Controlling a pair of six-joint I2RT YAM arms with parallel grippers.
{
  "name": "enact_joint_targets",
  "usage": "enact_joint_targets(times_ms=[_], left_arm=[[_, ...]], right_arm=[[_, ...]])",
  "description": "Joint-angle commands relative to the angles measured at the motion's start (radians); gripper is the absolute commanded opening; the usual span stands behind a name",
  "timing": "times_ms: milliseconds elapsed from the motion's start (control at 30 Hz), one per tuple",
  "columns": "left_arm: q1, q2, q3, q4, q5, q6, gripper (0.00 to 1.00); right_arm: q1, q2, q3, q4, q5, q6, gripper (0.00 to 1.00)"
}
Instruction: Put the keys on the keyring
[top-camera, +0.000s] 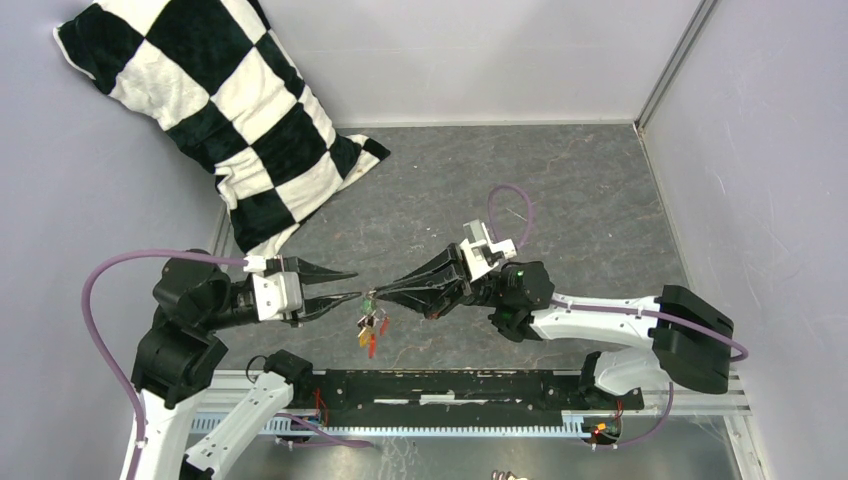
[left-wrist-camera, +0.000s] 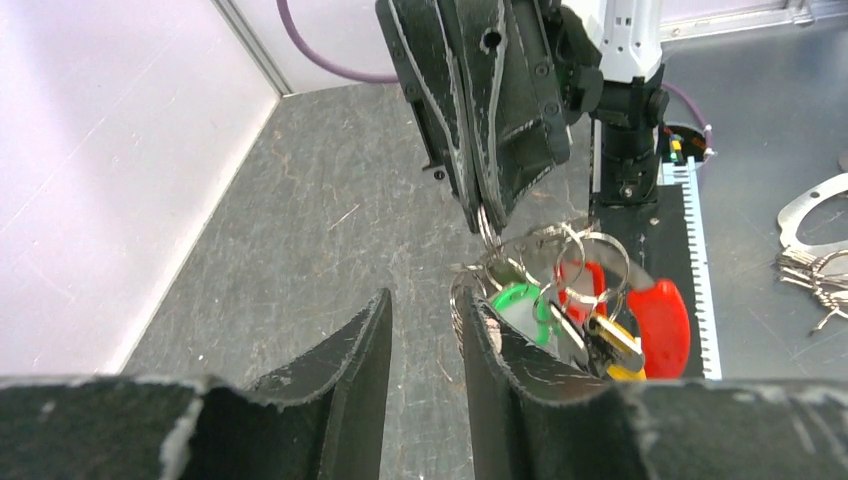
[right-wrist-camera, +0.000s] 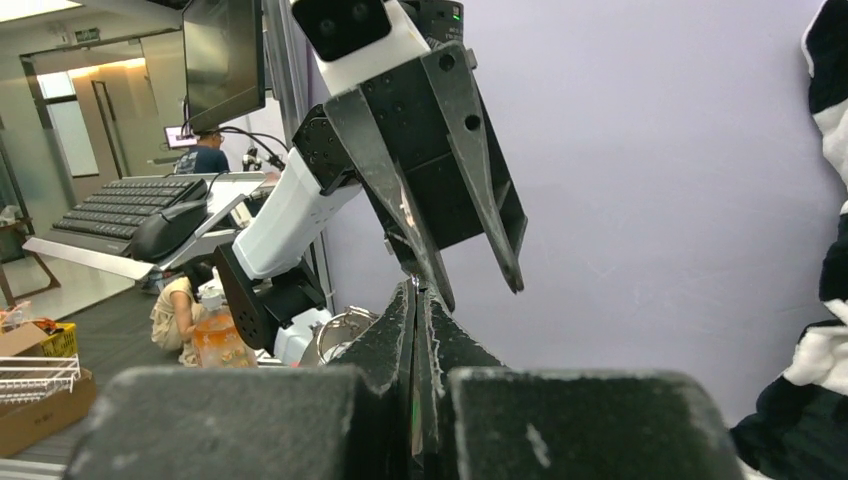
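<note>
Hanging centre-near: keyring with keys, pinched in jaws of right gripper; left gripper just left, jaws spread.

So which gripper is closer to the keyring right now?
Right. The right gripper is shut on the keyring, keys hanging below. The left gripper is open just beside it, nothing between its fingers.

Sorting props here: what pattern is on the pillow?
The pillow is black-and-white checkered, clearest in the top external view.

Black-and-white checkered pillow in the far-left corner of the grey table
</note>
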Motion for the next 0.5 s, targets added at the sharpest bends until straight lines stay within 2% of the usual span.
enact_joint_targets(times_ms=[0,133,467], left_arm=[[-0.001,0.006,0.043,0.07,0.053,-0.091,0.38],[-0.002,0.005,0.035,0.054,0.093,-0.105,0.34],[-0.002,0.017,0.016,0.02,0.13,-0.09,0.31]], right_arm=[[0.018,0.004,-0.014,0.165,0.073,0.033,0.0],[0.028,0.009,-0.027,0.173,0.11,0.013,0.01],[0.061,0.021,0.019,0.088,0.11,-0.064,0.01]])
